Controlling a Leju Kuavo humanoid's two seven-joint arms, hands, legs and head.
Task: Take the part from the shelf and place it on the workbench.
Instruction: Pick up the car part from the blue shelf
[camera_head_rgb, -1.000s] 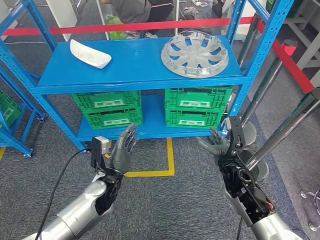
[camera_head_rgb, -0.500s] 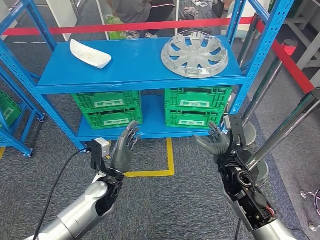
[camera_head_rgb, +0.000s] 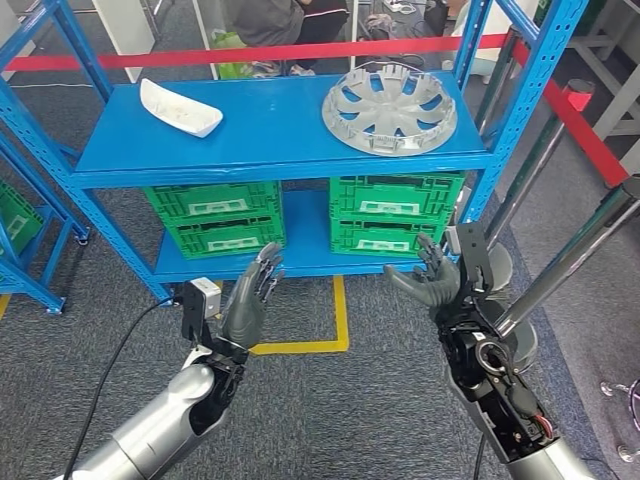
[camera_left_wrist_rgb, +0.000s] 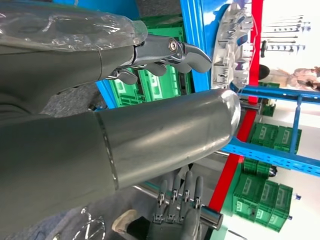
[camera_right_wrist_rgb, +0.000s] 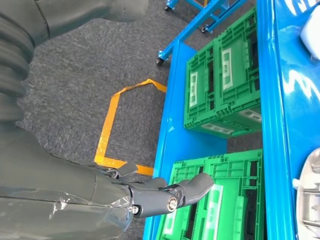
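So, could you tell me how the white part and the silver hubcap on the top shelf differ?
The white part is a narrow, boat-like shell with a smooth surface; the silver hubcap is round, with spokes and open slots. The white part lies toward the left end of the blue shelf; the hubcap sits toward the right end and covers more of the shelf. Both rest on the top level, untouched by either hand.

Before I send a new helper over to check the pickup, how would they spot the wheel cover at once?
Find the blue metal shelf in front of the robot and look at its top board. The wheel cover lies flat at the right end, above the right-hand green crates. It is the round silver disc with spoke-like cut-outs, unlike the long white part at the left end.
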